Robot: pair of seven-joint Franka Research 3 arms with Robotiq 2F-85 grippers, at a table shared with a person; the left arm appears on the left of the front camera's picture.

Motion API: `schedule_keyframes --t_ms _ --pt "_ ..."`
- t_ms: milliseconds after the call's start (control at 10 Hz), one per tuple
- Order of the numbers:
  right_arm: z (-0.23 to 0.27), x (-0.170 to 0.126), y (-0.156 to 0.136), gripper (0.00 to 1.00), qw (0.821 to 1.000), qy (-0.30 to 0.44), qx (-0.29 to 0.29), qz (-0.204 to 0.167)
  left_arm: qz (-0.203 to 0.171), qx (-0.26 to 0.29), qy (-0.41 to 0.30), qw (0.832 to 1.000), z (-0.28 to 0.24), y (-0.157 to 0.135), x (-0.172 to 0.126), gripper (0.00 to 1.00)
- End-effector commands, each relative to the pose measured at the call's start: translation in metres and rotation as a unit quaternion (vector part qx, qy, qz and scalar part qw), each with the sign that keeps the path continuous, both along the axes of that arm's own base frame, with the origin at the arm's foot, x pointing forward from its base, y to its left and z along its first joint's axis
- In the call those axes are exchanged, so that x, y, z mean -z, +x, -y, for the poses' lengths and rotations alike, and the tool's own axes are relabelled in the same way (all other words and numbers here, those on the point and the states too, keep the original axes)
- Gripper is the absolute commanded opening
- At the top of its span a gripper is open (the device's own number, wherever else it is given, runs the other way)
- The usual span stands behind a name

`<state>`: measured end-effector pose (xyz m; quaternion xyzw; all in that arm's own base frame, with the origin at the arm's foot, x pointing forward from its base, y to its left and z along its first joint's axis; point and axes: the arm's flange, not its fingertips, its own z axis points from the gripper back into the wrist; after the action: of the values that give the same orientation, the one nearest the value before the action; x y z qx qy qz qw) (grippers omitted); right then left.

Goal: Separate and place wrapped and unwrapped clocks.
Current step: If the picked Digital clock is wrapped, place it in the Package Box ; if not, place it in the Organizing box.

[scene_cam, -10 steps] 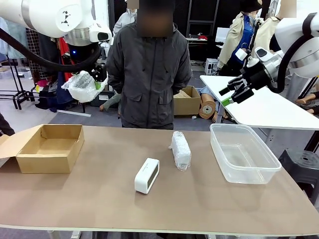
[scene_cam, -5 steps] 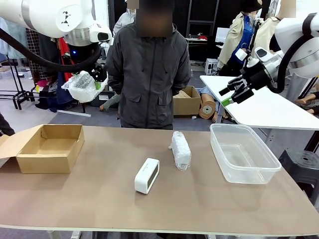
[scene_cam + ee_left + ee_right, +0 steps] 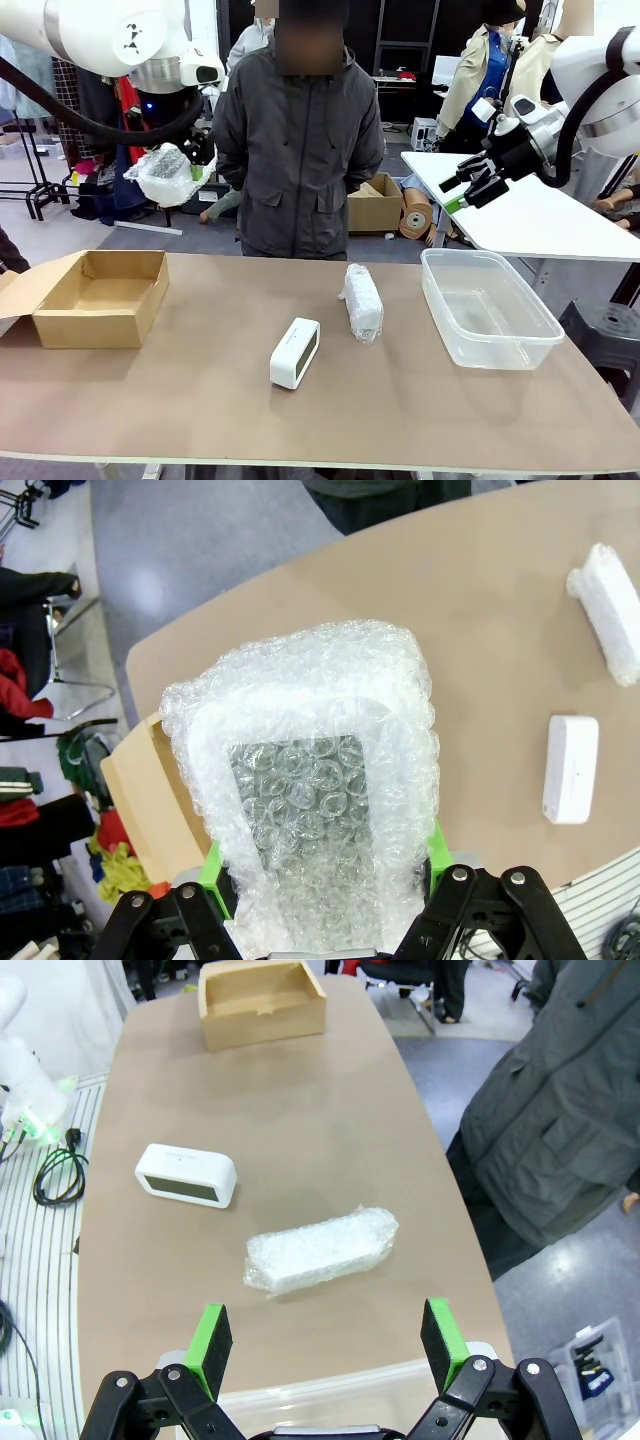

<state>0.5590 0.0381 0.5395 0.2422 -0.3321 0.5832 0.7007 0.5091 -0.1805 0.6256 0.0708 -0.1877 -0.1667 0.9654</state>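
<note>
1. Grips one wrapped clock in the left end effector, green pads pressed on both sides of the bubble film, jaws part-way closed around the bundle
2. Carries that bundle high in the air, well above the desk, with a dark rectangular face showing through the film in the left wrist view
3. Finds the cardboard box below the left end effector and off to one side, partly hidden behind the held bundle
4. Spreads the right end effector wide, with nothing between its green pads, raised in the air
5. Has the clear tub below the right end effector, on the desk
6. Finds the second wrapped clock lying flat on the desk, ahead of and below the right end effector, in line with the gap between its fingers, well apart from the left end effector
7. Finds the bare clock standing on the desk, just past that bundle as seen from the right end effector, near it but not touching
8. Faces a person at the far side of the desk, between the two end effectors in the front view
</note>
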Motion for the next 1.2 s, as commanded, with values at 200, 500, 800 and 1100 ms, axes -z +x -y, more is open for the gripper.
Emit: schedule_keyframes --t_ms 200,500,800,1100 --pt "0.0 -0.001 0.0 1.0 1.0 0.0 0.0 0.003 -0.059 -0.017 -0.003 0.998 -0.016 -0.012 0.045 0.0" --pt "0.0 -0.001 0.0 1.0 1.0 0.0 0.0 0.003 -0.088 -0.076 0.014 0.993 -0.045 -0.006 0.1 0.0" --pt "0.0 -0.001 0.0 1.0 1.0 0.0 0.0 0.003 -0.085 -0.126 0.019 0.988 -0.099 0.019 0.133 0.0" --pt "0.0 -0.001 0.0 1.0 1.0 0.0 0.0 0.003 -0.074 -0.13 0.021 0.988 -0.146 0.042 0.147 0.0"
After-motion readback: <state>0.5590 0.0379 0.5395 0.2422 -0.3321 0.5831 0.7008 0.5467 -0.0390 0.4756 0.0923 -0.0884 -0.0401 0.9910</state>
